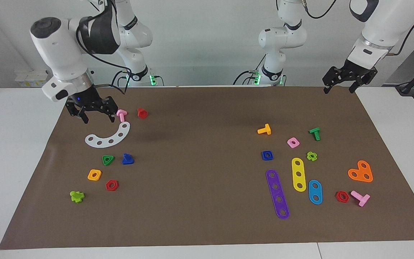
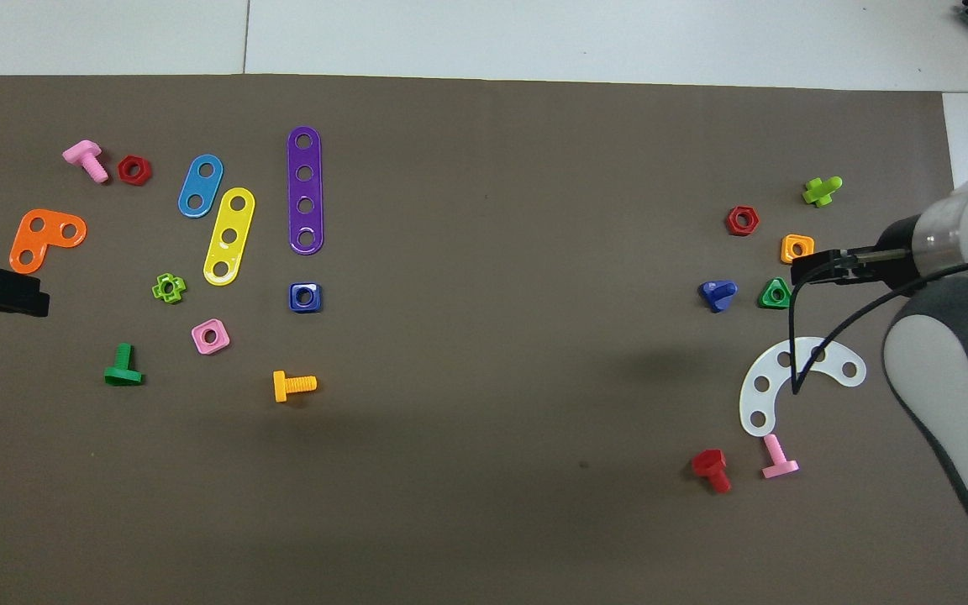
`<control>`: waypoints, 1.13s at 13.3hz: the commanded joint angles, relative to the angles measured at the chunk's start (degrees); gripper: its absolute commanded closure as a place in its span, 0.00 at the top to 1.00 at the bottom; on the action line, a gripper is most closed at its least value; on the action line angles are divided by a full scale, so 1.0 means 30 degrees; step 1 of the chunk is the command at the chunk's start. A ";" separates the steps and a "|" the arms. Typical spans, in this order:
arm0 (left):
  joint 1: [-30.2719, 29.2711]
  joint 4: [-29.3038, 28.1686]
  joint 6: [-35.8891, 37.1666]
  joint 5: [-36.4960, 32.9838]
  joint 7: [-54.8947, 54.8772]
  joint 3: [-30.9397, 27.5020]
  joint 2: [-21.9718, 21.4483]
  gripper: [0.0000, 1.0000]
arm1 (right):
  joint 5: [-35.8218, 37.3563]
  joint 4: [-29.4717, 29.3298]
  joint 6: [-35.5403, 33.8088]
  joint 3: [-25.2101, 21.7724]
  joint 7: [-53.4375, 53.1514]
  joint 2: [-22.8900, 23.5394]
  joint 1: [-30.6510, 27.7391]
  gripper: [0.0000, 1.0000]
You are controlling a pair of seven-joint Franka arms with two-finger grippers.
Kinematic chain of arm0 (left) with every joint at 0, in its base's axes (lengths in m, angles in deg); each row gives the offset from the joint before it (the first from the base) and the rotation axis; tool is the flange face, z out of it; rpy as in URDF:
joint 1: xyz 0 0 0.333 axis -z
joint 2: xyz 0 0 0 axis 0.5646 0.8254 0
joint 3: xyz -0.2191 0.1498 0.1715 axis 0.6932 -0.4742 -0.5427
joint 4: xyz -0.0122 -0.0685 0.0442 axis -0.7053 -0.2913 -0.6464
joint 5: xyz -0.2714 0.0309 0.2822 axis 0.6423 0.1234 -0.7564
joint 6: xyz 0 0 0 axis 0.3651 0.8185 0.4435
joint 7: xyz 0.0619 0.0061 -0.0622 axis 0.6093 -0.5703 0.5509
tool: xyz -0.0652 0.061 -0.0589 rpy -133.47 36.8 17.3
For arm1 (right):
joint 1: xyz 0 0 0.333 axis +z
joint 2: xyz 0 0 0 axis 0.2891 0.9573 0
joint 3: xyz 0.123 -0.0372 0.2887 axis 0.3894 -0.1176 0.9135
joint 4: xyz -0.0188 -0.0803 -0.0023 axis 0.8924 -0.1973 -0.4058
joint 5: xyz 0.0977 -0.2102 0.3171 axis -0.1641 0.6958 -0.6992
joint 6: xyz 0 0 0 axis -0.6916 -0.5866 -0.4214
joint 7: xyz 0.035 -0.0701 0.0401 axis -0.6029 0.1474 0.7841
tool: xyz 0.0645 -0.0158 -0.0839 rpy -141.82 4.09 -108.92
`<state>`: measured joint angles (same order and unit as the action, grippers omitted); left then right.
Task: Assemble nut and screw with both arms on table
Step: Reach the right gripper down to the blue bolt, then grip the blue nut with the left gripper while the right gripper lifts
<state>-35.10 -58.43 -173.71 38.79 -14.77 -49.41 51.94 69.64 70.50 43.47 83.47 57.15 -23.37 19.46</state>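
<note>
Two arms hang above the worktop (image 1: 207,230), both pincers spread and empty: our right pincer (image 1: 92,109) over the white arc, left pincer (image 1: 349,80) waiting. Screw (image 1: 128,159) and nut (image 1: 267,155) lie well apart, presumably one per arm.

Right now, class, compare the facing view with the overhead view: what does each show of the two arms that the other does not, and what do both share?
Only the facing view shows the arm bases, most of the arms and both grippers in full: the right gripper open over the mat beside a pink bolt, the left gripper open above the mat's edge at its own end of the table.

Both views show the white table at the end farthest from the robots.

Both show the blue nut and blue screw lying untouched on the brown mat.
</note>
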 commanded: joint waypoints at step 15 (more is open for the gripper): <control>0.2786 -0.1197 -0.2692 0.1222 0.3134 0.0286 0.1634 0.92 | -0.0523 0.3743 0.9001 0.0561 0.3227 0.4477 0.0431 0.47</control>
<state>-28.96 -61.75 -178.16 40.98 -8.51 -47.89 53.60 69.55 80.22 69.06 84.74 64.35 -9.29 21.56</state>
